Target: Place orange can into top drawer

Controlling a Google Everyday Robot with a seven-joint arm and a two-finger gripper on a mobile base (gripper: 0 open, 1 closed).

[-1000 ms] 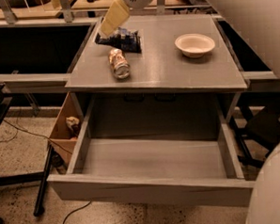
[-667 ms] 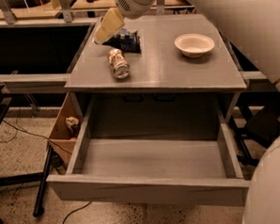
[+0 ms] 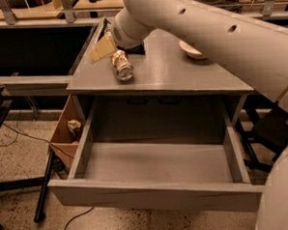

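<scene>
Grey drawer (image 3: 156,160) stands pulled out with nothing in it, so I judge the opening step done. The can (image 3: 122,65) lies on its side on the table (image 3: 181,78), not yet picked up. My tool (image 3: 103,48) hovers just beside its far end; apart or together, I cannot tell. Grasp, carry and release all remain.

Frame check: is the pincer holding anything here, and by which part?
Nothing appears to be held. The pincer hovers just left of the orange can, which lies on its side on the cabinet top.
</scene>
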